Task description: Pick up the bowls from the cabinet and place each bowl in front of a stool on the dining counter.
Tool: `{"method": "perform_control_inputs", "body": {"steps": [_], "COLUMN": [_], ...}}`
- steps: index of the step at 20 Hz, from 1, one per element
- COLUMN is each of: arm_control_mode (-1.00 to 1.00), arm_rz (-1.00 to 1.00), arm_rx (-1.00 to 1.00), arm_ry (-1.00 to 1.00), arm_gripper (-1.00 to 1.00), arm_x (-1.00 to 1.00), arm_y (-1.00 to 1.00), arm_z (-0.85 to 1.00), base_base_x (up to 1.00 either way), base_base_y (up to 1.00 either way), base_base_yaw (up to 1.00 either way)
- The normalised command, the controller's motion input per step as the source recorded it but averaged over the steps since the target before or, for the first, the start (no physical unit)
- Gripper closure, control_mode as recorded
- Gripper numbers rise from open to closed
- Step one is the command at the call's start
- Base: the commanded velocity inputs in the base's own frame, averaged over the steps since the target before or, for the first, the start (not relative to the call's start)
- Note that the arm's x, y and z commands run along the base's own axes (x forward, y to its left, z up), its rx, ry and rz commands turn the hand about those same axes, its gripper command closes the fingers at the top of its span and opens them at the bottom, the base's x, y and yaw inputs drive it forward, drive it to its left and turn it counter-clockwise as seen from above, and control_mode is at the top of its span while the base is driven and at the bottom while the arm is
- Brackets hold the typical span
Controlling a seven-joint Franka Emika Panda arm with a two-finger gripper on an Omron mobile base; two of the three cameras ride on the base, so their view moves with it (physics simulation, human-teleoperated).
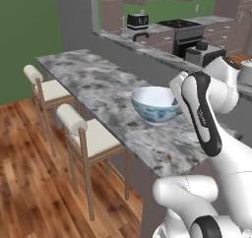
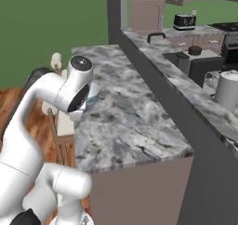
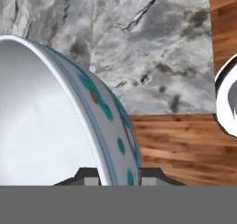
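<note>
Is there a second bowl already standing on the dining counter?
No, the dining counter carries no bowl yet; the only one is held above it, near the closer stool.

A bowl (image 1: 156, 104) is seen over the surface (image 1: 98, 79), near its front edge. Two stools (image 1: 88, 138) are set before that edge, side by side. A half wall (image 1: 147, 60) is raised behind the surface.

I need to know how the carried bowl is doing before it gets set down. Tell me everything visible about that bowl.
The bowl is round, glossy white porcelain, plain white inside, with a blue-green painted pattern and a small reddish mark outside. It looks whole and empty. The gripper pinches its rim, one finger inside and one outside. It sits upright, well above the dining counter, near the edge by the nearer stool.
</note>
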Motion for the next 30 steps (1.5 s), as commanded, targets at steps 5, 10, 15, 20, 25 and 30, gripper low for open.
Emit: {"method": "perform_control_inputs", "body": {"steps": [5, 10, 15, 20, 25, 30], "arm_control_mode": [-1.0, -1.0, -1.0, -1.0, -1.0, -1.0], "arm_rz": [0.0, 0.0, 0.0, 0.0, 0.0, 0.0], "arm_rx": [0.01, 0.0, 0.0, 0.0, 0.01, 0.01], "arm_ry": [0.0, 0.0, 0.01, 0.07, 0.17, 0.09], "arm_gripper": [1.0, 1.0, 1.0, 1.0, 1.0, 1.0], "arm_x": [1.0, 1.0, 1.0, 0.99, 0.7, 0.54], "arm_y": [0.18, 0.06, 0.0, 0.08, 0.16, 0.14], "arm_z": [-0.73, -0.45, -0.25, -0.23, -0.2, -0.34], "base_base_x": [0.0, 0.0, 0.0, 0.0, 0.0, 0.0], "base_base_y": [0.0, 0.0, 0.0, 0.0, 0.0, 0.0], "base_base_yaw": [0.0, 0.0, 0.0, 0.0, 0.0, 0.0]}}
